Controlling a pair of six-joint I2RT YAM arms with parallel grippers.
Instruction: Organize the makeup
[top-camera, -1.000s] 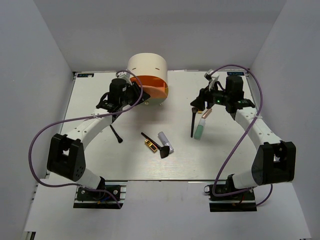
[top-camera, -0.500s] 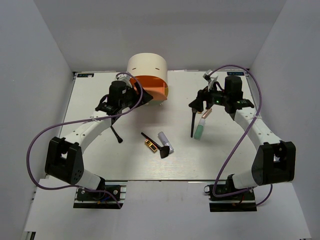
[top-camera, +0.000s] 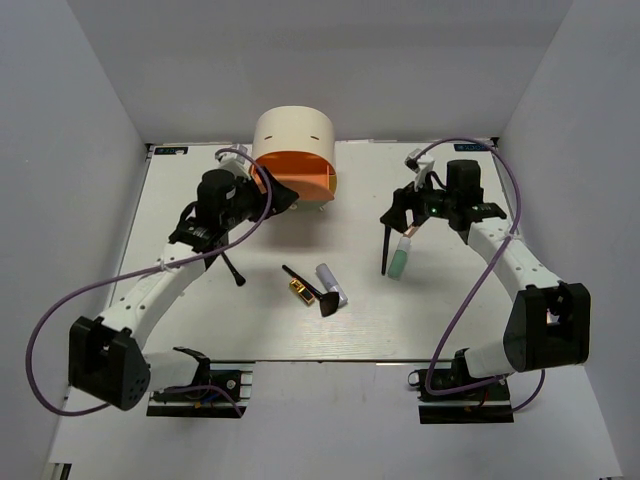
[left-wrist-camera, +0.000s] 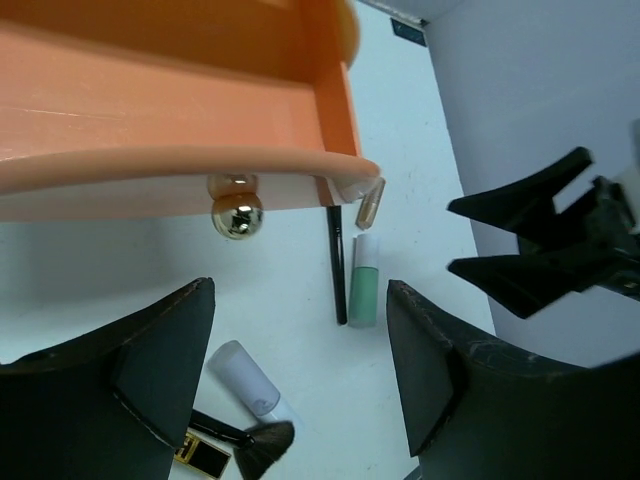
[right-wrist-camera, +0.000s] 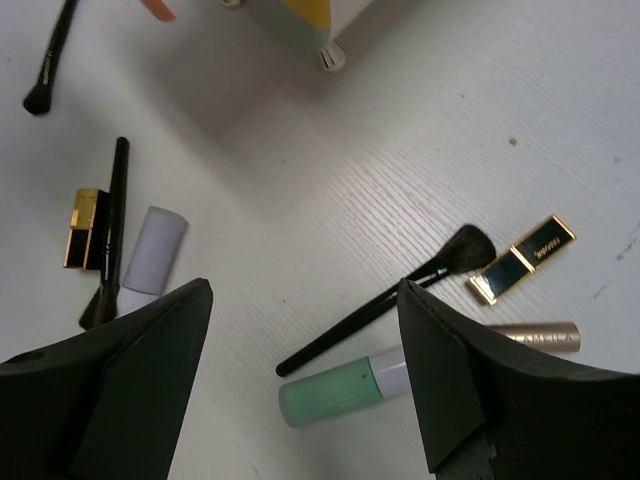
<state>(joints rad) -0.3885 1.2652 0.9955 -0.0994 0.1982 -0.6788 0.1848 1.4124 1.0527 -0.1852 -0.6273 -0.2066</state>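
White surface (top-camera: 480, 320), grey walls all round, and what's new is that both hands have just spread apart. Left hand (left-wrist-camera: 300, 292) has backed off a bit from the gold knob (left-wrist-camera: 237, 212) and holds nothing, leaving the orange drawer (top-camera: 305, 172) of the cream box (top-camera: 293, 128) pulled out. Right hand (right-wrist-camera: 302, 288) is wide apart and empty too, hanging over the mint tube (top-camera: 399, 264), the black brush (top-camera: 386, 250) just beside it and the pinkish stick (top-camera: 409, 232). The other bits are out on the surface as well: white-lavender tube (top-camera: 331, 283), gold lipstick (top-camera: 299, 290) and fan brush (top-camera: 326, 304) bunched in the middle, a thin brush (top-camera: 232, 268) off to the left. My read: drawer's ready, nothing filed yet that I can see, and the right-side cluster looks like the first pick.
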